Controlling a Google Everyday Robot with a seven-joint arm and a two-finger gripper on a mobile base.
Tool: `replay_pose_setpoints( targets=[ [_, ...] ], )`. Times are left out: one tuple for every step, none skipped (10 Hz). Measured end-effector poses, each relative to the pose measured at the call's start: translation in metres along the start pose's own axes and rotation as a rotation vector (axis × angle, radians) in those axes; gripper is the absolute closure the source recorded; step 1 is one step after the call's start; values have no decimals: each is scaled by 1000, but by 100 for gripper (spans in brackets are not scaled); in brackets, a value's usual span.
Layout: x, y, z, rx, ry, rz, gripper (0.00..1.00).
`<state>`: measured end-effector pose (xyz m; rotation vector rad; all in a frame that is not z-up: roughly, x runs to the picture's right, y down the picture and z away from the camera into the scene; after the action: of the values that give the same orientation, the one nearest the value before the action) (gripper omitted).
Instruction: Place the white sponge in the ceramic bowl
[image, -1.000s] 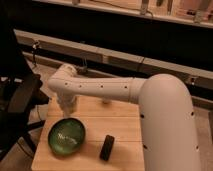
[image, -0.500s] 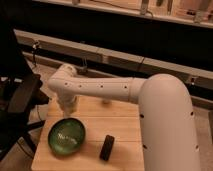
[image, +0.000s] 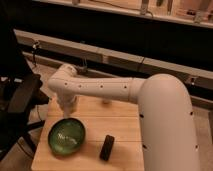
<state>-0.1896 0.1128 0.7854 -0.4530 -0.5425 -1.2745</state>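
- The white arm (image: 107, 89) reaches from the right across a small wooden table (image: 120, 125); its wrist bends down near the table's far left edge, just behind the ceramic bowl (image: 66, 136).
- The gripper (image: 67, 105) hangs below that wrist, over the table's left part and just at the bowl's far rim; whether it holds anything I cannot tell, for the wrist body hides most of it.
- The ceramic bowl, dark green and glossy with pale glints inside, sits on the table's front left part; nothing that reads as a sponge lies in it.
- The white sponge itself I cannot make out; it may be in the gripper, pale against the pale wrist, or hidden behind it; this is a guess only.
- A black block (image: 107, 147) stands on the table to the right of the bowl, near it but apart; it has no part in the task.
- By my judgement the step in hand is the letting go over the bowl, the placing not yet done.
- The next move calls for opening the gripper where it is, above the bowl's far part, to let go; it should keep clear of the black block and not knock the bowl's near rim.
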Motion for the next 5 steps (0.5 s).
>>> replay_pose_setpoints(
  targets=[
    [0,0,0,0,0,-3,99],
    [0,0,0,-1,0,-4,99],
    [-1,0,1,-6,-6,-12,99],
    [-5,-6,5,-9,-20,-26,99],
    [-10,-12,9,-11,-29,-32,99]
  ],
)
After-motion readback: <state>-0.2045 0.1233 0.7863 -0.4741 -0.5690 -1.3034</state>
